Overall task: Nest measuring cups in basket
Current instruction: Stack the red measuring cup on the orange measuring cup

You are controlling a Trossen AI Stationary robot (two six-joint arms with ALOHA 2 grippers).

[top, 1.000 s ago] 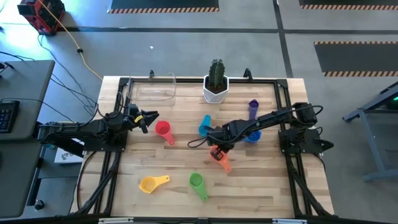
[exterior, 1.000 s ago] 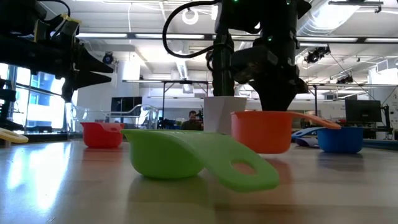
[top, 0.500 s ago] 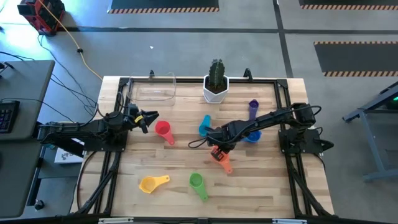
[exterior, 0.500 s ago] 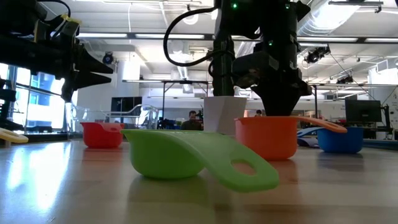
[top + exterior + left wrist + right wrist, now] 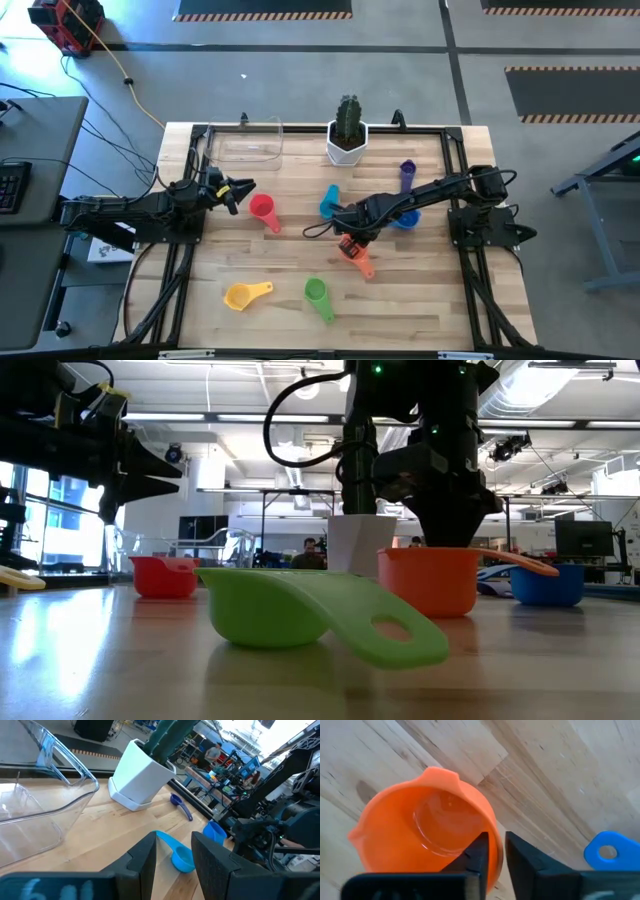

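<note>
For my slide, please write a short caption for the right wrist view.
Right gripper straddling the rim of the orange cup on the wooden table.

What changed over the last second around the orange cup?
The right gripper lowered the orange cup from just above the wood onto the table, and its fingers, straddling the rim, have begun to ease apart. The left gripper stayed put near the red cup; the other cups did not move.
</note>
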